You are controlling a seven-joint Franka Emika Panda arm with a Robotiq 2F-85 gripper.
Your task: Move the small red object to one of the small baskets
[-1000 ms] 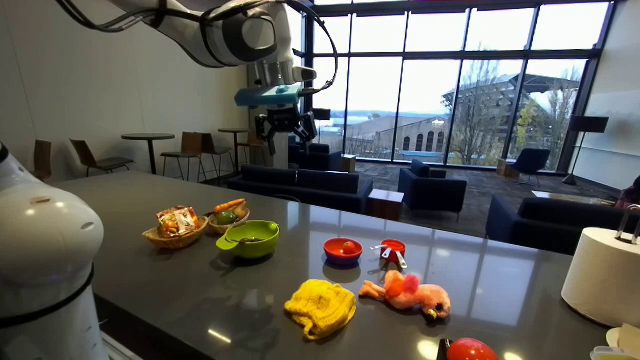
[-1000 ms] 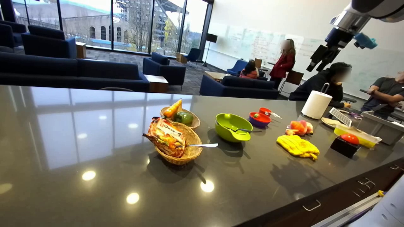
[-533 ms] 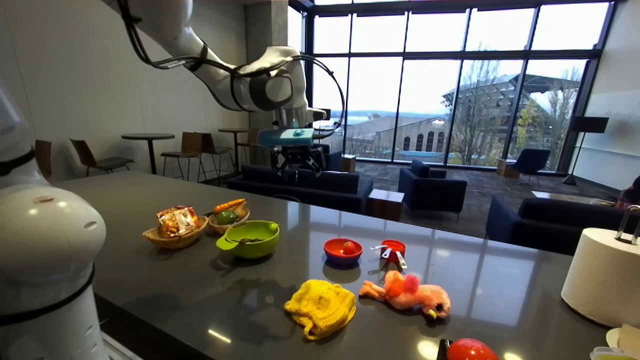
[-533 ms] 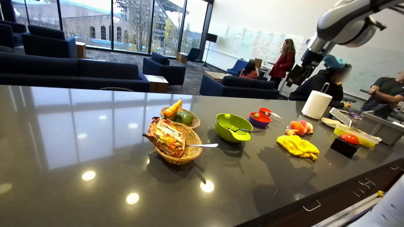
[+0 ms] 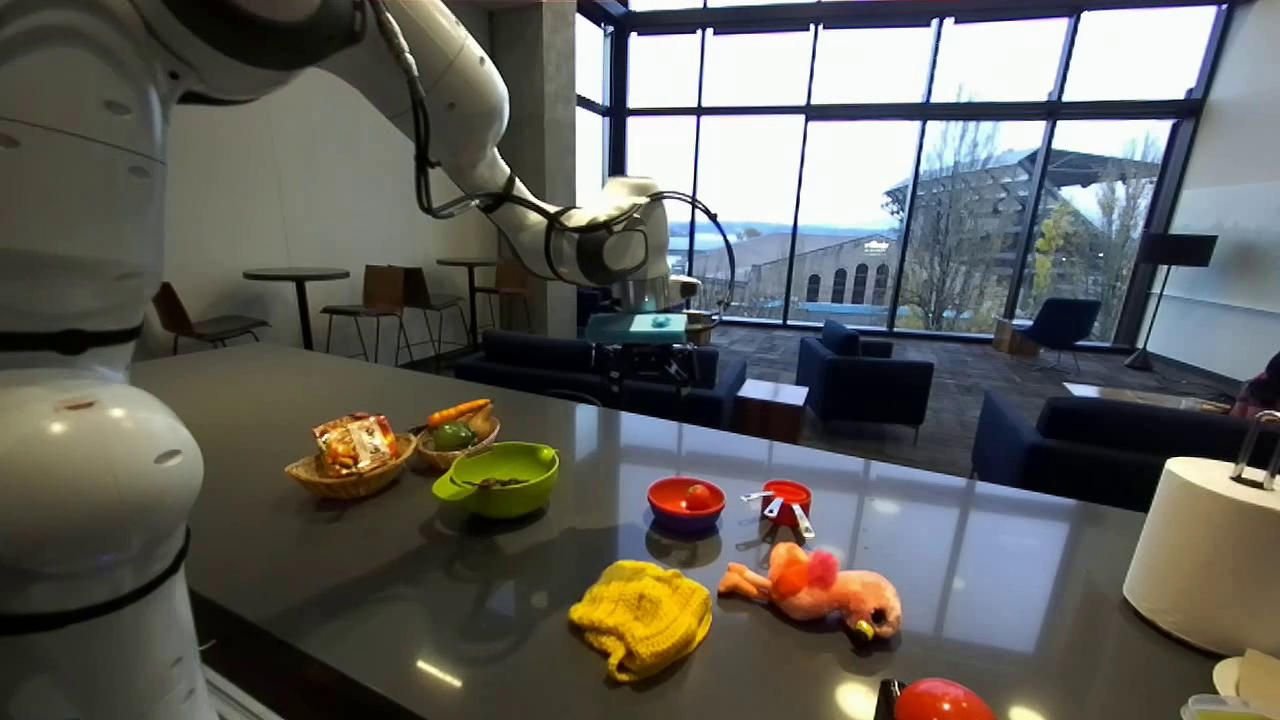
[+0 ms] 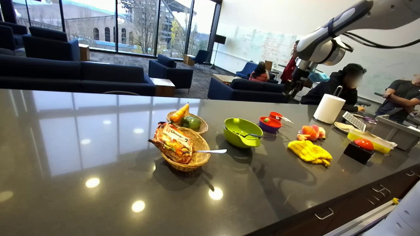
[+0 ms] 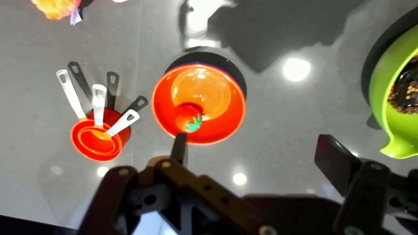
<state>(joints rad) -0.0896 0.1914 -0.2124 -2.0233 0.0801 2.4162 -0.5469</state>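
A small round red bowl [image 5: 668,512] with a purple outside stands upright on the grey counter, in both exterior views [image 6: 269,128] and the wrist view [image 7: 225,122]. A smaller round red piece [image 7: 187,118] with a green leaf top lies inside it; it also shows in the exterior views [image 5: 698,496] [image 6: 266,120]. One small wicker basket [image 5: 345,488] [image 6: 202,152] holds a snack bag; another [image 5: 437,460] [image 6: 204,127] holds toy vegetables. My gripper [image 5: 648,385] [image 6: 290,94] [image 7: 252,137] is open and empty, above the counter, with the bowl ahead of its left finger in the wrist view.
A green bowl [image 5: 510,488] stands between the baskets and the red bowl. Red measuring cups [image 5: 787,497] stand beside the red bowl. A pink plush bird [image 5: 830,590], yellow knitted cloth [image 5: 642,615], paper towel roll [image 5: 1210,560] and red button [image 6: 363,144] on a black box also occupy the counter.
My gripper has come down and moved to the right in one exterior picture, and down and left in another, closer to the counter. The objects on the counter have not moved.
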